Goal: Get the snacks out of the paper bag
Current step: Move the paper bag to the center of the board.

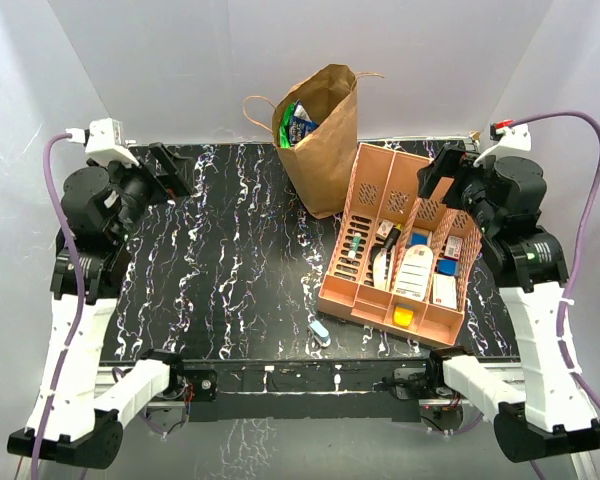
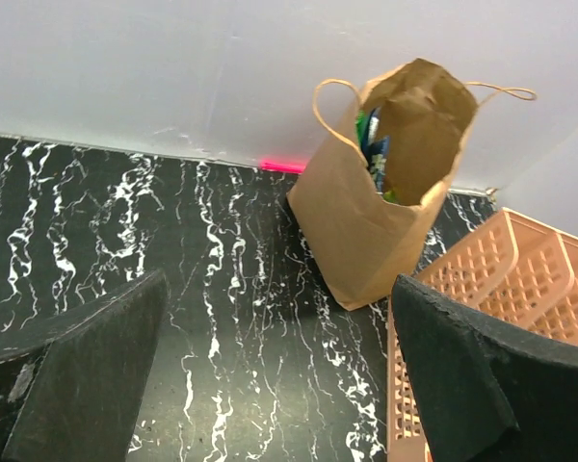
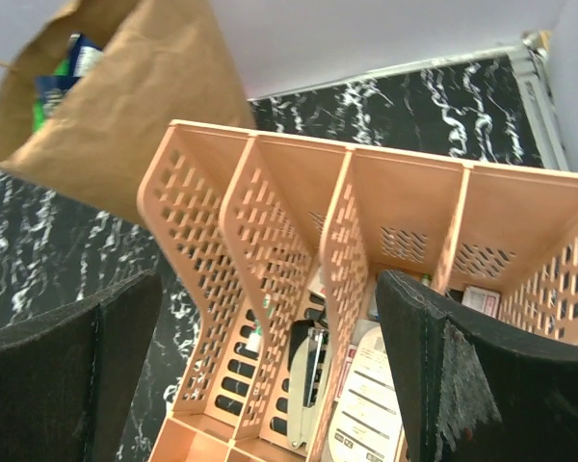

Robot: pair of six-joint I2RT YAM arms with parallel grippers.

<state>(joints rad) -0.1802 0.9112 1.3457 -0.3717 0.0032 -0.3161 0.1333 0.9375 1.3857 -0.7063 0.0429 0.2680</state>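
Observation:
The brown paper bag (image 1: 325, 140) stands upright at the back middle of the table, its mouth open. Green and blue snack packets (image 1: 298, 124) show inside its mouth. It also shows in the left wrist view (image 2: 376, 212) with the snacks (image 2: 371, 144) in it, and in the right wrist view (image 3: 125, 96). My left gripper (image 1: 170, 170) is open and empty at the back left, well left of the bag. My right gripper (image 1: 435, 175) is open and empty, above the far end of the orange tray (image 1: 375, 165).
The orange slotted tray (image 3: 299, 221) lies right of the bag and holds small white, blue and yellow items. A small pale-blue capsule (image 1: 320, 332) lies near the front edge. White walls enclose the black marbled table (image 1: 230, 260).

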